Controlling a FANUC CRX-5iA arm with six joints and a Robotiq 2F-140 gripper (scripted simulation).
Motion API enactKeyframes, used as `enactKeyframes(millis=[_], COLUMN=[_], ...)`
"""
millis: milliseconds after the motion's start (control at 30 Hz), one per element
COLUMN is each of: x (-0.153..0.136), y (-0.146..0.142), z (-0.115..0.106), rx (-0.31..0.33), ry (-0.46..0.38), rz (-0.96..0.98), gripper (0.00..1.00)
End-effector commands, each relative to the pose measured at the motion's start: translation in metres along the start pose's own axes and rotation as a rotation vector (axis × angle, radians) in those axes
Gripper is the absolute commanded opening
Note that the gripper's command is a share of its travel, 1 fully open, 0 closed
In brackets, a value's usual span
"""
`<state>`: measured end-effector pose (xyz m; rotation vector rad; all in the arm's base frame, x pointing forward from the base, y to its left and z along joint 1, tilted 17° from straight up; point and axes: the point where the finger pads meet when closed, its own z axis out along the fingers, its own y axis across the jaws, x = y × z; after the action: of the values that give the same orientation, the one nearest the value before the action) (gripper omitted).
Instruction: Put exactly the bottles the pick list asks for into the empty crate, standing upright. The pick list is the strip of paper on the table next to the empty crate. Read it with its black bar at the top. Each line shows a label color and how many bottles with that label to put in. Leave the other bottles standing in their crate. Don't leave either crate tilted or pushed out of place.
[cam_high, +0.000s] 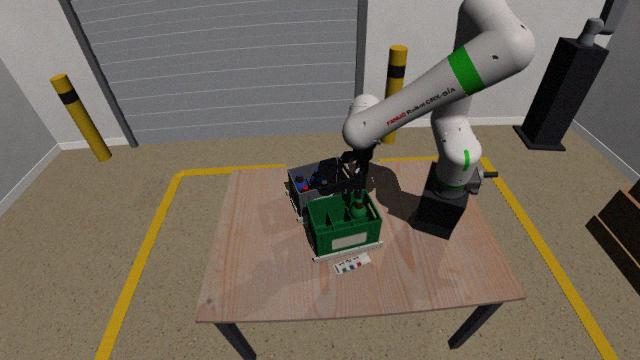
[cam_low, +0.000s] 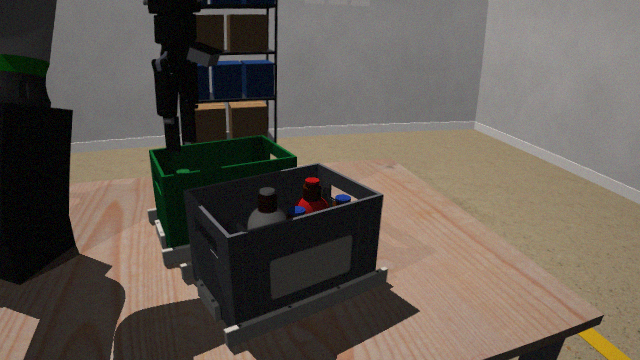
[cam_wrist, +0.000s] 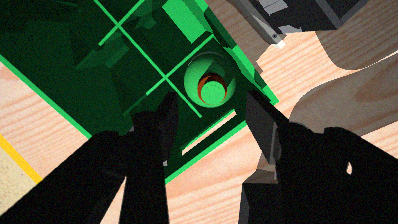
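Gripper (cam_high: 358, 189) (cam_low: 179, 145) (cam_wrist: 212, 106) spread, pinching nothing; 1 green bottle (cam_high: 358, 208) (cam_wrist: 210, 82) in green crate (cam_high: 345, 239) (cam_low: 170, 212) (cam_wrist: 197, 169); grey crate (cam_high: 300, 200) (cam_low: 305, 270) adjacent, 4 bottle tops visible

The place looked like a warehouse or workshop bay: a grey roller door (cam_high: 220, 70) stood beyond the bench's far edge (cam_high: 325, 167), with yellow-and-black bollards (cam_high: 82, 117) (cam_high: 396, 90) flanking it, yellow floor lines (cam_high: 145, 250) (cam_low: 605, 345) outside the bench's corners, and a rack (cam_low: 275, 75) of boxes.

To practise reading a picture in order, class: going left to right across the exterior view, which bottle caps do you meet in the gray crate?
Gray cap, blue cap, red cap, second blue cap.
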<state>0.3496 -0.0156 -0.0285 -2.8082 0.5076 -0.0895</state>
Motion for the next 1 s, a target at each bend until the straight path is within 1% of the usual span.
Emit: enactKeyframes(millis=[0, 100, 200, 267, 767, 833, 967], x=[0.001, 0.001, 0.014, 0.014, 0.082, 0.082, 0.101], y=[0.000, 0.000, 0.009, 0.009, 0.040, 0.040, 0.048], z=[-0.008, -0.013, -0.013, -0.013, -0.013, -0.013, -0.013], rx=[0.000, 0.000, 0.000, 0.000, 0.000, 0.000, 0.000], ry=[0.001, 0.001, 0.001, 0.001, 0.001, 0.001, 0.002], rz=[0.000, 0.000, 0.000, 0.000, 0.000, 0.000, 0.000], gripper=[0.44, 0.44, 0.44, 0.44, 0.44, 0.44, 0.44])
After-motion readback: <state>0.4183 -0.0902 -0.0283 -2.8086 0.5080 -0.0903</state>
